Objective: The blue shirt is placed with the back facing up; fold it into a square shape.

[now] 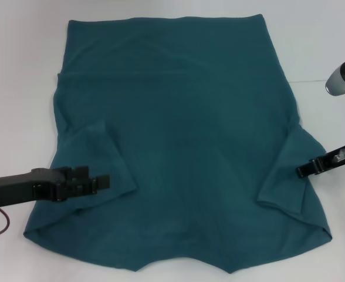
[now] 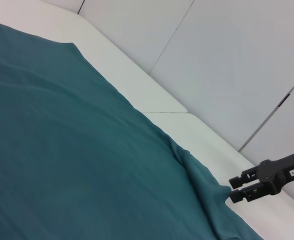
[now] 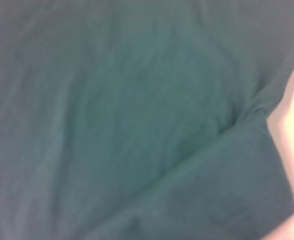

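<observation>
The blue shirt (image 1: pixel 178 135) lies spread flat over most of the white table (image 1: pixel 20 70), back up, its collar end toward the near edge and its straight hem toward the far edge. Both short sleeves look already turned inward onto the body: the left sleeve (image 1: pixel 102 158) lies as a flap near the table's left side, and the right sleeve (image 1: pixel 290 176) is folded in likewise near the right side. The far end appears to have a straight crease, though I cannot say whether it is the hem or a fold.

The left gripper (image 1: pixel 102 182) reaches in high from the left edge, its tips over the folded sleeve; whether its jaws are spread or pinching cloth I cannot tell. The right gripper (image 1: pixel 304 170) sits at the outer edge of the right sleeve; in the left wrist view it (image 2: pixel 237 189) shows two fingers with a narrow gap, right at the cloth's edge, but I cannot tell if they grip it.

As I judge it, the sleeves are in, and the long sides and the lengthwise fold are still to do before it makes a square.
</observation>
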`<state>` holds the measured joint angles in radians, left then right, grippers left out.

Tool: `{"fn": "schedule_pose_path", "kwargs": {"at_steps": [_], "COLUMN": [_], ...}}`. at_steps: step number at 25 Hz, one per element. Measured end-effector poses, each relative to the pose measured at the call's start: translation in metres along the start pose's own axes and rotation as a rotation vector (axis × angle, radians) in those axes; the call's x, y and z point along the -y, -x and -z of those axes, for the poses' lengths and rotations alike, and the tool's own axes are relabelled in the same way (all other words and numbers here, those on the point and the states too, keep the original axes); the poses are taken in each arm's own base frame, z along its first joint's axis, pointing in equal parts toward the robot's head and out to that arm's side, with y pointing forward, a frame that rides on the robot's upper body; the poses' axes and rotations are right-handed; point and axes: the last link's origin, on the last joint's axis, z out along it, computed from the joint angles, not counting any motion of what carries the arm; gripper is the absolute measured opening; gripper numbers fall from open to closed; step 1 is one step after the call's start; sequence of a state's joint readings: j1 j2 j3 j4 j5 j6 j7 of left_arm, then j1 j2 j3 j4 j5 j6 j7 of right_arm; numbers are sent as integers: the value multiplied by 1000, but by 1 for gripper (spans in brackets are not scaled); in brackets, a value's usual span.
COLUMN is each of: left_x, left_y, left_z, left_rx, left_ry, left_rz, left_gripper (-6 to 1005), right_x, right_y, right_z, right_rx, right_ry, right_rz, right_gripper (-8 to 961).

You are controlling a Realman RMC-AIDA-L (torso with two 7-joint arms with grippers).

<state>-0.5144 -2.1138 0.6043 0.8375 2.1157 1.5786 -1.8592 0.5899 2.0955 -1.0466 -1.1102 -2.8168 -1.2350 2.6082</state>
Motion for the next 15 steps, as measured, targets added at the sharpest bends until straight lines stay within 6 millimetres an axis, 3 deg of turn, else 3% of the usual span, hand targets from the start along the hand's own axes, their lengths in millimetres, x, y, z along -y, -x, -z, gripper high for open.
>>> {"fn": "schedule_pose_path", "kwargs": {"at_steps": [10,15], "left_x": [0,0], "left_y": [1,0], "left_z": [0,-1], "left_rx": [6,7], "left_ry": [-2,0], "left_rz": [0,-2], "left_gripper": [847,848], "right_x": [2,1], "right_y": [-12,-15], "right_z": [-18,-20], "right_rx": [57,78], "right_ry": [45,59], "right_rz": [-94,-100], "right_gripper": [654,595]}}
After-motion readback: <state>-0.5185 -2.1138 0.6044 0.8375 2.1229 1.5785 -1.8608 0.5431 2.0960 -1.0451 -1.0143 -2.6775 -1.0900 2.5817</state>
